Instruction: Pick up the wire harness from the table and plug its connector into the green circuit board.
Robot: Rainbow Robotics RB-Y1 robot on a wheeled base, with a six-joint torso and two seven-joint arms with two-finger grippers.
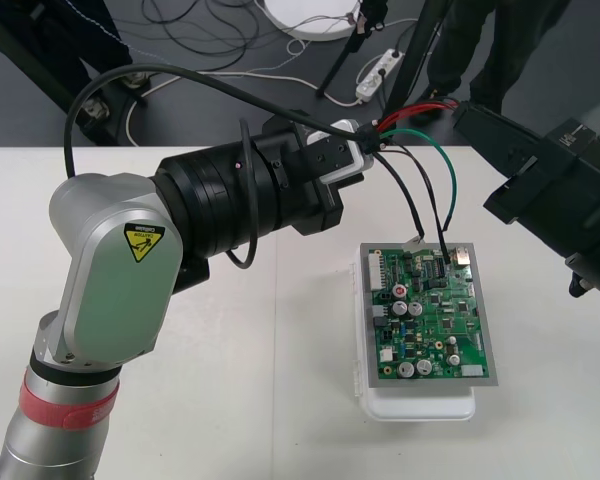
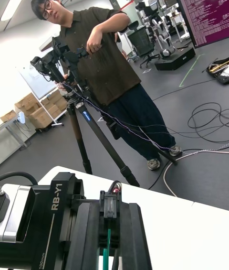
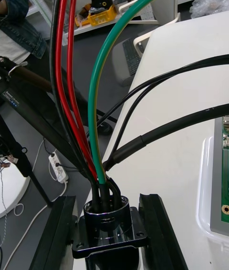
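Note:
The green circuit board [image 1: 435, 320] lies on its white base [image 1: 420, 405] right of centre. Above its far side, my left gripper [image 1: 365, 140] is shut on the harness's round metal socket [image 3: 107, 215], whose flange sits between the black fingers [image 3: 155, 222]. Red, green and black wires [image 1: 420, 130] fan out from it. The red ones arc over to my right gripper [image 1: 462, 112], whose fingers [image 2: 136, 236] stand close on a small black plug [image 2: 109, 205]. Black wires [image 1: 442, 215] hang to the board's far edge; I cannot tell if they enter it.
My left arm's silver link [image 1: 110, 270] takes up the table's left side. The right arm's dark body [image 1: 555, 195] hangs over the right edge. Bare table [image 1: 280, 400] lies between the left arm and the board. The board's edge [image 3: 224, 174] lies close beside the left gripper.

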